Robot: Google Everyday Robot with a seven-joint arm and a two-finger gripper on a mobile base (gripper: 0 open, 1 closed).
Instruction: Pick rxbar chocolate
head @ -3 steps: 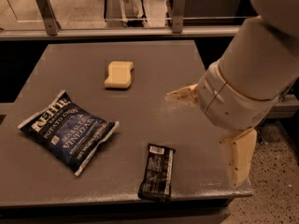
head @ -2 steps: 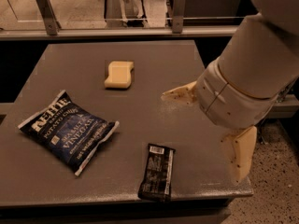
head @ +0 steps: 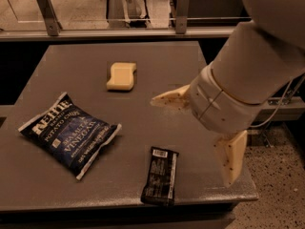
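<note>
The rxbar chocolate is a small flat black wrapper with white print and a white label patch at its far end. It lies flat near the front edge of the grey table. My gripper hangs over the table's right side, above and to the right of the bar and apart from it. Its two pale fingers are spread wide: one finger points left, the other points down by the table's right front corner. Nothing is between them.
A dark-blue Kettle chip bag lies at the front left. A pale yellow sponge-like block lies toward the back middle. Metal posts and a rail run behind the table. Speckled floor shows to the right.
The gripper and arm have shifted a little to the left, toward the middle of the table. The bar, the bag and the block have not moved.
</note>
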